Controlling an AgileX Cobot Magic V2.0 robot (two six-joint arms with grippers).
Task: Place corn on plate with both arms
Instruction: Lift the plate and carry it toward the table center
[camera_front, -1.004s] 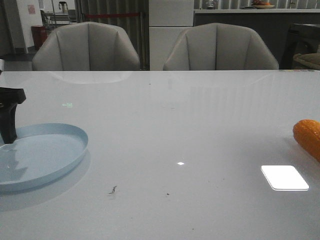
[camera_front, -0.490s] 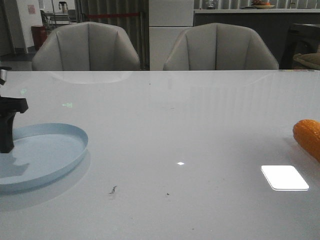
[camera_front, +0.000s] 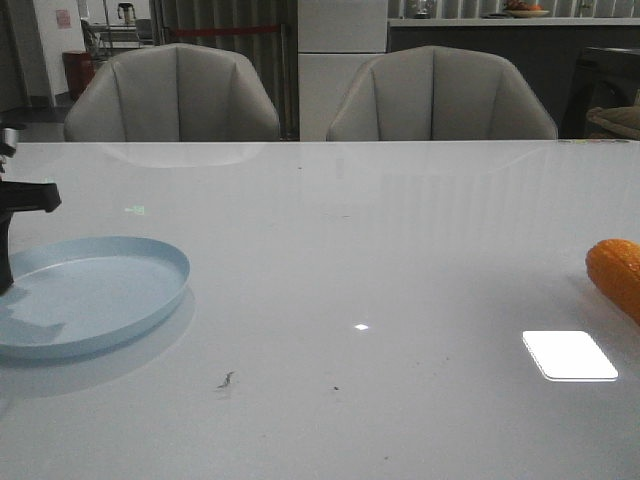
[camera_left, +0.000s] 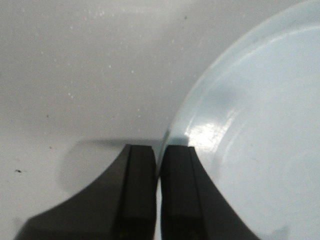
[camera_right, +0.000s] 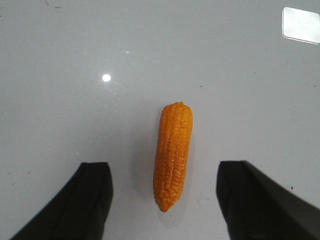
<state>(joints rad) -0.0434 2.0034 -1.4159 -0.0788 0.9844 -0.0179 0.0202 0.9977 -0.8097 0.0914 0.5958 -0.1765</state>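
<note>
The pale-blue plate (camera_front: 100, 290) lies at the left of the white table, and my left gripper (camera_front: 4, 275) holds its left rim at the frame's edge. In the left wrist view the two black fingers (camera_left: 140, 170) of that gripper (camera_left: 159, 148) are pinched together on the plate's (camera_left: 250, 125) rim. The orange corn (camera_front: 618, 275) lies on the table at the far right, cut off by the frame. In the right wrist view the corn (camera_right: 174, 155) lies lengthwise between the wide-apart fingers of my open right gripper (camera_right: 165, 165), which touches nothing.
Two grey chairs (camera_front: 175, 95) (camera_front: 440, 95) stand behind the table's far edge. A flat white rectangular object sits on the table near the corn. A few small dark specks (camera_front: 226, 379) mark the table's middle front.
The plate has shifted to the right, held by my left gripper, and its rim now sits a little higher. The gripper has hardly changed height. The corn has not moved.
</note>
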